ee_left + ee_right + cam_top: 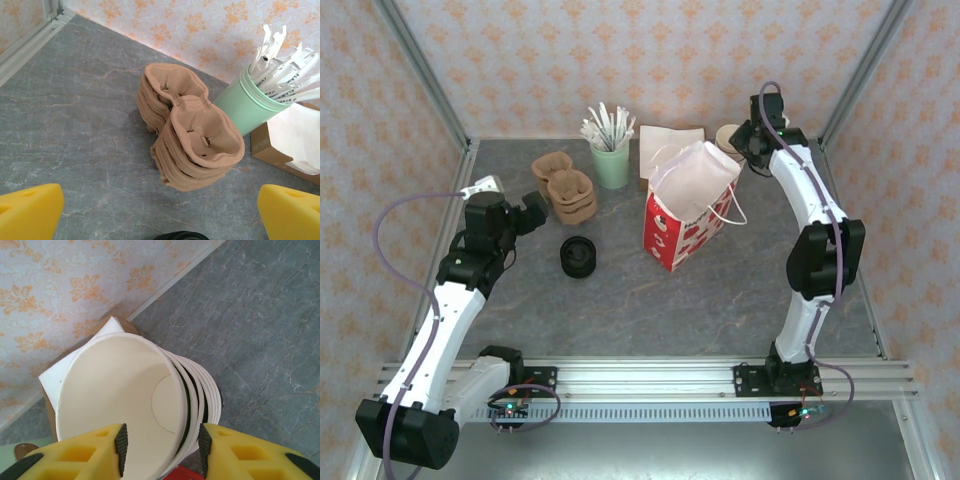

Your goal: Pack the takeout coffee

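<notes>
A stack of paper cups [200,390], cream inside and dark outside, stands at the back right of the table [728,134]. The top cup [110,390] of that stack is the takeout coffee cup, with no lid on it. My right gripper [162,447] hovers over it, with one pad over the cup's inside and the other outside the rims, the jaws partly closed but not pressing. In the top view the right gripper [748,140] is at the stack. My left gripper [160,212] is wide open and holds nothing, with stacked brown cup carriers just ahead of it.
A red-and-white paper bag [688,205] stands open mid-table. Stacked brown cup carriers [190,135] sit beside a pale green cup of white sticks [245,107] and a napkin box [295,137]. The black lids [579,257] lie left of the bag. Frame posts rise at the back corners.
</notes>
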